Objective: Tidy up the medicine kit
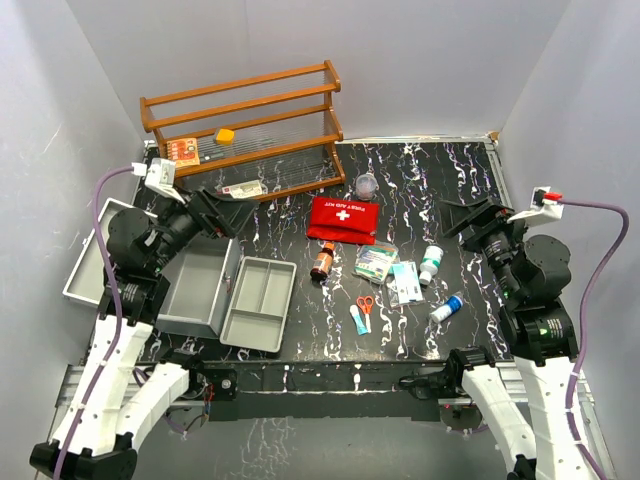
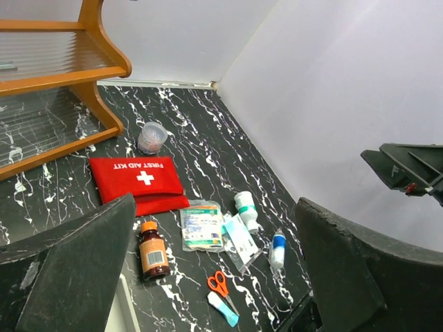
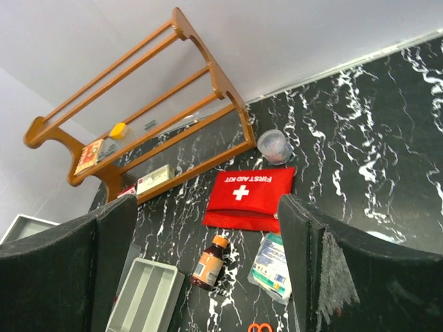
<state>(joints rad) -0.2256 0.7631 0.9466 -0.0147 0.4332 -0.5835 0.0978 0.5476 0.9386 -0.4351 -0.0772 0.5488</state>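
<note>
A black marble-patterned table (image 1: pixel 420 180), veined in white, is being enclosed by pale grey walls in the top view. The medicine kit (image 1: pixel 200 290) is sitting at the near left of the table, partly under the left arm, with its lid lying open toward the left edge. Its grey three-compartment tray (image 1: pixel 258 303) is lying just beside the case on the right. A wooden rack (image 1: pixel 240 120) is standing at the back left. Near the middle, a red first-aid pouch (image 1: pixel 342 218), a brown bottle (image 1: pixel 322 262), packets (image 1: pixel 376 262), orange scissors (image 1: pixel 366 305) and a white bottle (image 1: pixel 430 265) are lying loose. The left gripper (image 1: pixel 235 215) is being held wide between kit and rack, gripping nothing. The right gripper (image 1: pixel 460 218) is being held wide too, at the right, also empty.

In the left wrist view, the two dark fingers (image 2: pixel 76 277) are being held well apart. The pouch, the brown bottle and the packets are being framed between them, and a clear cup (image 2: pixel 152 137) is standing beyond the pouch.

In the right wrist view, the fingers (image 3: pixel 346 277) are likewise being held far apart. The pouch and brown bottle are showing between them, the tray is appearing at the lower left, and the rack is being seen against the back wall.
</note>
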